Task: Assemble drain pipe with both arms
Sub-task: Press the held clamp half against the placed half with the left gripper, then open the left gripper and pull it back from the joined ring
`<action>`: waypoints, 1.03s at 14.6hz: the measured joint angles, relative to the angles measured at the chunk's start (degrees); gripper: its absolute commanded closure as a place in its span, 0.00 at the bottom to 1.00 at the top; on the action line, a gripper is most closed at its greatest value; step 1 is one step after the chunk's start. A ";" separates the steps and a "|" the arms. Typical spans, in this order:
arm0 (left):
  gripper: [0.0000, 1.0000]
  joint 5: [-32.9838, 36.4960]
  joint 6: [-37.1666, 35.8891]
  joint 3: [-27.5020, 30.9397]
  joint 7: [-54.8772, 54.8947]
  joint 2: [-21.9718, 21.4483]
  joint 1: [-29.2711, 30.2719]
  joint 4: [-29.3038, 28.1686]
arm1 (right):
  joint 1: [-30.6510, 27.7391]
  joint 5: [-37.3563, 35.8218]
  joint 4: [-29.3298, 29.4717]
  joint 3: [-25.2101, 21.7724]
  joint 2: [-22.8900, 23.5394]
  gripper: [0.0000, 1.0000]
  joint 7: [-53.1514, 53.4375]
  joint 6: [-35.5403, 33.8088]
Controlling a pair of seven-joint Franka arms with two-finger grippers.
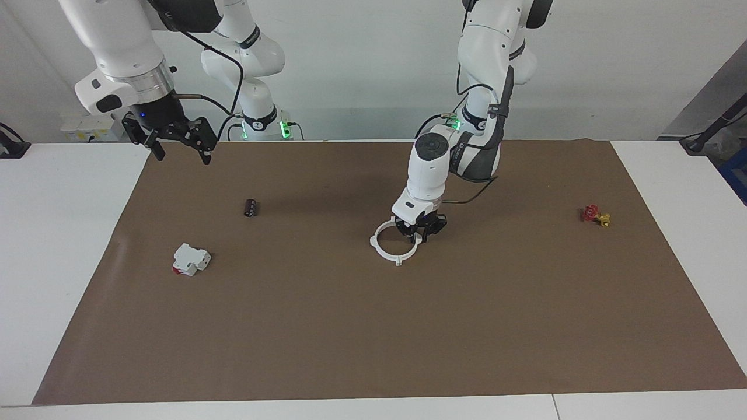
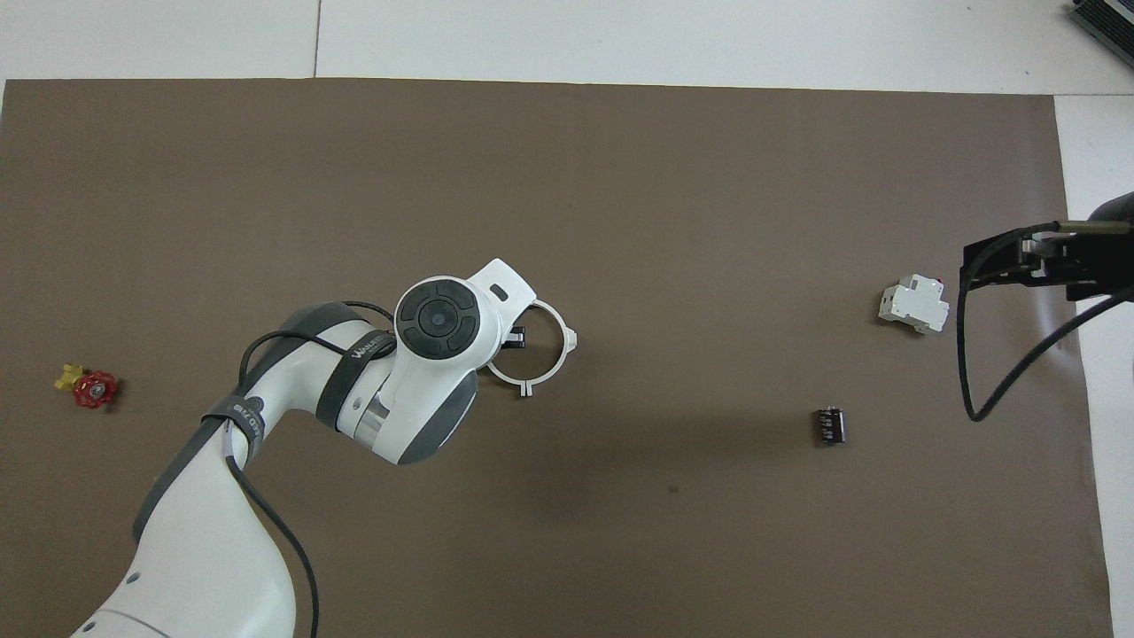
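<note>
While the left gripper hangs over the thin white plastic drain pipe ring at mid-mat, its grasp unreadable, a snagged finger could split the halves; right gripper waits open.

Left arm bent low, wrist pointing straight down, left gripper near the mat mid-table, fingers slightly parted. Right arm waits raised at its own end, right gripper pointing down, jaws wide apart.

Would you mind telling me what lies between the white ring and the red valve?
Only my left arm over the brown mat: the overhead view shows nothing else between the white ring and the red valve.
</note>
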 measured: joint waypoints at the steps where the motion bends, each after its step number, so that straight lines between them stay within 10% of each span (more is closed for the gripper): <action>1: 0.47 0.00 0.02 0.00 0.00 0.00 0.00 0.00 | 0.00 0.00 0.00 0.00 0.00 0.00 0.00 0.00; 5: 0.00 0.00 0.20 0.00 -0.06 -0.01 0.00 0.08 | 0.00 0.00 0.00 0.00 0.00 0.00 0.00 0.00; 15: 0.00 0.00 -8.71 1.00 9.95 -8.70 5.84 0.33 | 0.06 0.00 0.00 0.00 0.00 0.00 0.00 0.00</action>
